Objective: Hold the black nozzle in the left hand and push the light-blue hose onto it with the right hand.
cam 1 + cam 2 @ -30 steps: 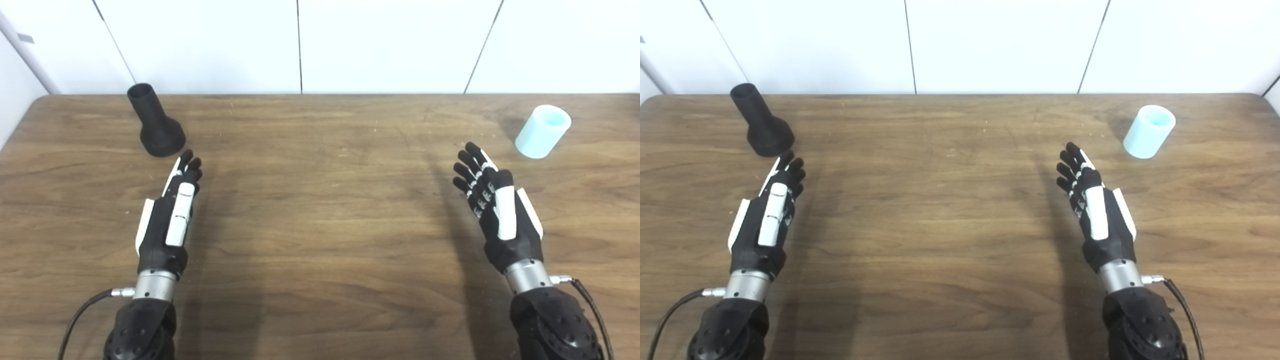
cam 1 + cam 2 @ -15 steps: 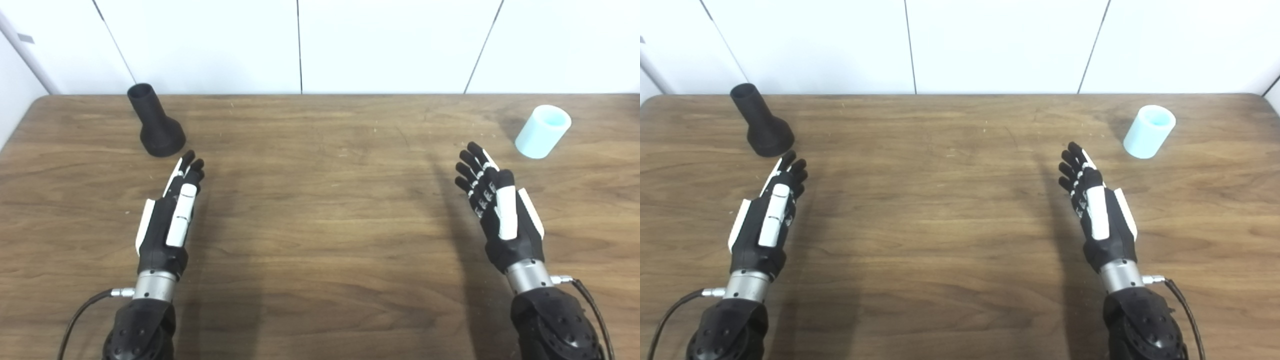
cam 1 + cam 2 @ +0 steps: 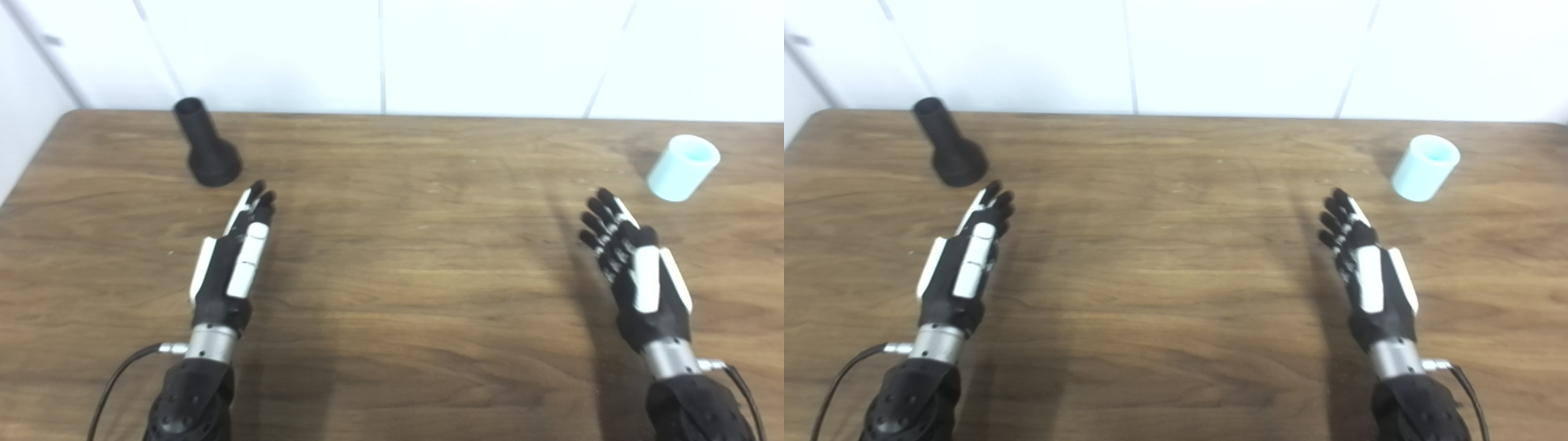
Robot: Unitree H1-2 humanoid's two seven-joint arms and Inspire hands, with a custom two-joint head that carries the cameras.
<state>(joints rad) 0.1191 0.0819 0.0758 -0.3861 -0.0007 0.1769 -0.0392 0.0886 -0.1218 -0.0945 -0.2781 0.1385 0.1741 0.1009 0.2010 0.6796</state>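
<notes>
While neither part is yet held, both hands hover empty over the table [image 3: 392, 294]. Left hand [image 3: 236, 263]: fingers straight, close together, tips just short of the black nozzle [image 3: 208, 147], which stands on its flared base at far-left. Right hand [image 3: 637, 269]: fingers extended, slightly spread, near but apart from the light-blue hose [image 3: 683, 167], a short tube standing far-right.

Risks, as judged:
- Nozzle neck narrow, base wide; a fingertip nudge could tip or slide it toward the back edge.
- Hose piece short and prob. light; side contact could knock it over and it could roll.

View diffs: L eye shows the wall corner beyond the table's left end; R eye crops this. Otherwise no added info.
</notes>
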